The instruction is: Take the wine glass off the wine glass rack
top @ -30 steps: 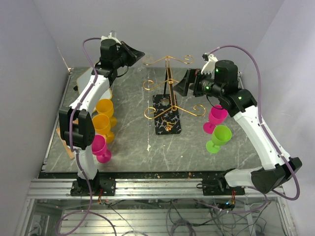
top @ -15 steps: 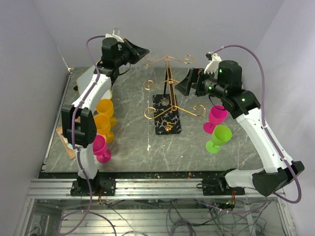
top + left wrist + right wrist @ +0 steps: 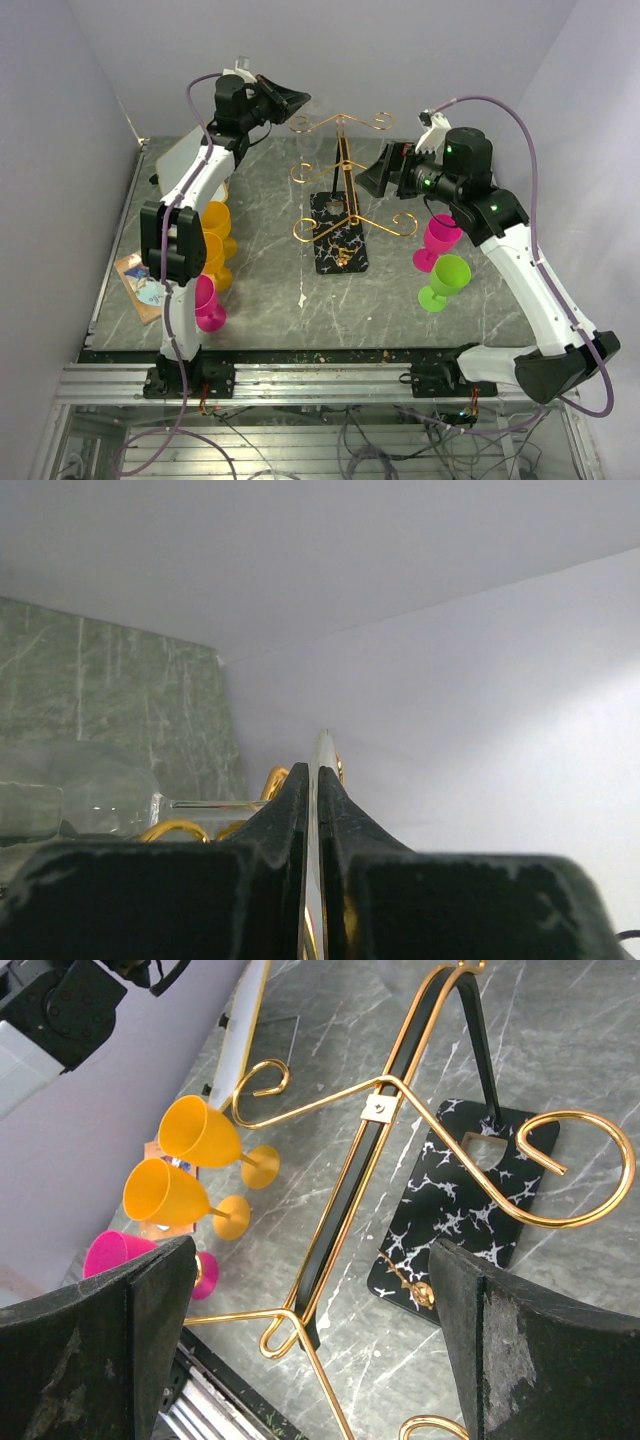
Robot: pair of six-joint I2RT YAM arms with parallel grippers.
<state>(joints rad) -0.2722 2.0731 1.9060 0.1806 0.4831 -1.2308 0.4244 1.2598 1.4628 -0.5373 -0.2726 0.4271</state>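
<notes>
Since the left gripper (image 3: 318, 780) is the one at the wine glass (image 3: 95, 798), the coming move turns on how that glass lies from its fingers. In the left wrist view the two black fingers stand pressed together on a thin bright edge. I take that edge for the rim of the glass's foot, seen edge-on. From that pinch the stem runs level and sideways to the clear bowl, so the long axis of the glass lies across the fingers rather than along them. Curls of gold wire show just under the stem, beside the fingers, so the glass seems to hang yet in the wine glass rack (image 3: 340, 175). Whether the foot touches the wire I cannot tell. From above, the left gripper is raised at the far left end of the rack's top arm, close to the upper left scroll. The clear glass itself can be made out there, but only faintly. The right gripper (image 3: 375, 175) hovers on the right side of the rack with its fingers spread wide and nothing between them. It looks at the gold frame and the black veined base (image 3: 450, 1200), well apart from the glass. By my judgement the left arm, being the nearer and already gripping, has to draw the foot out along the wire toward the scroll's open end, keeping the stem clear of the curl.
</notes>
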